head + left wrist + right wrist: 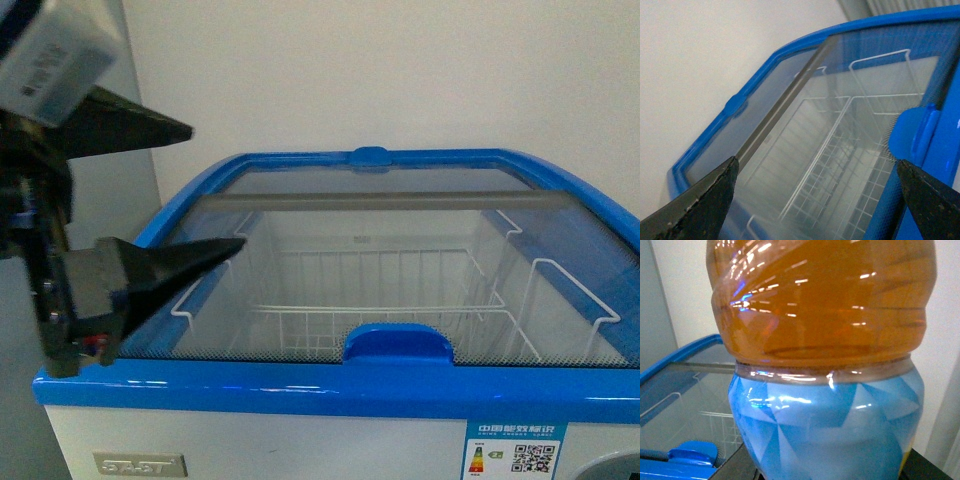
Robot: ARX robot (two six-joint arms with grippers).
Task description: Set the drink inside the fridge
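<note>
The fridge (300, 388) is a white chest cooler with a blue rim right in front of me. Its curved glass lids (400, 260) lie over white wire baskets (380, 290), with a blue handle (397, 343) at the near edge. My left gripper (218, 187) hangs open above the fridge's left side. In the left wrist view the black fingers (705, 202) frame the glass lid (830, 150), with the near handle (915, 132) beside one finger. My right gripper (830, 476) is shut on the drink bottle (825, 425), amber liquid above a blue label. The right gripper is out of the front view.
A white wall stands behind the fridge. A second blue handle (370, 156) sits on the far rim. An energy label (515, 450) is stuck on the front panel. In the right wrist view the fridge rim (680, 354) and a blue handle (692, 452) lie beside the bottle.
</note>
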